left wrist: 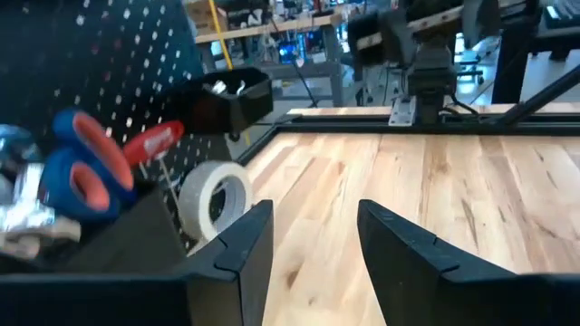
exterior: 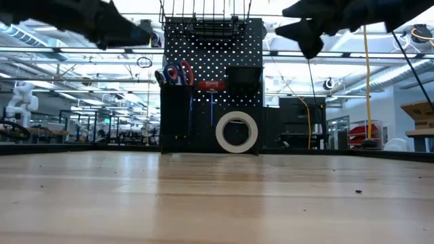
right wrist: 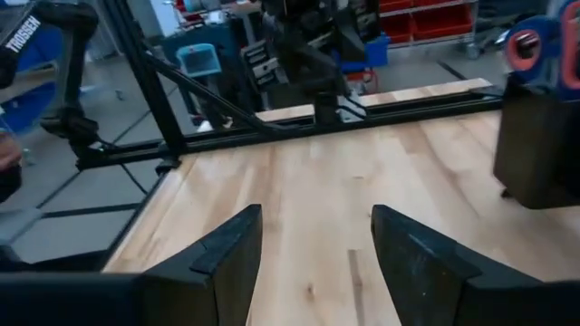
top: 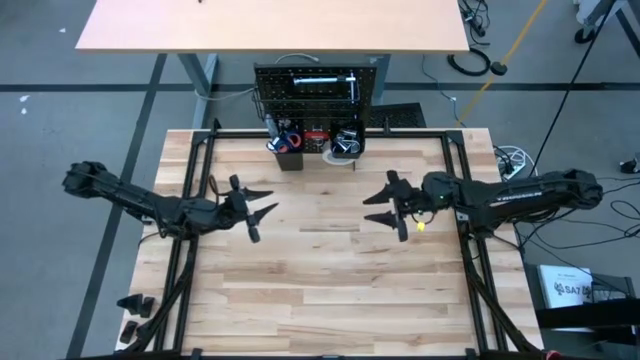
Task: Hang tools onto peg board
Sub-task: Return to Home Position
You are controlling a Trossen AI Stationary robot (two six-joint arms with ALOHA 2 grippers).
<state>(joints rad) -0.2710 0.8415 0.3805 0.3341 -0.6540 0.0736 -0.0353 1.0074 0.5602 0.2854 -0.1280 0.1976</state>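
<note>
The peg board (exterior: 210, 47) stands upright at the middle of the table's (top: 320, 290) far edge, facing the arms. A white tape roll (exterior: 237, 131) hangs low on the board's front, near its middle, with its lower rim close to the tabletop. Just above it sits a screwdriver (exterior: 211, 85) with its red handle up and its thin shaft pointing down. Beside these, a tall black bin (exterior: 175, 118) on the board holds scissors (exterior: 175, 73), whose blue and orange-red handle loops stick out of its top. A smaller black bin (exterior: 244, 76) is fixed higher up on the board's other side, above the tape.

Both arms are held out over the table, well apart from the board and from each other. The left gripper (top: 270, 201) hangs above the wood on its own side, fingers spread and holding nothing. In its wrist view the two dark fingers (left wrist: 243, 243) frame bare planks, with the tape and scissors off to one side. The right gripper (top: 366, 208) mirrors it on the other side, also spread and empty, pointing inward toward the left one. From table height, both show only at the top of the picture, raised clear of the tabletop.
</note>
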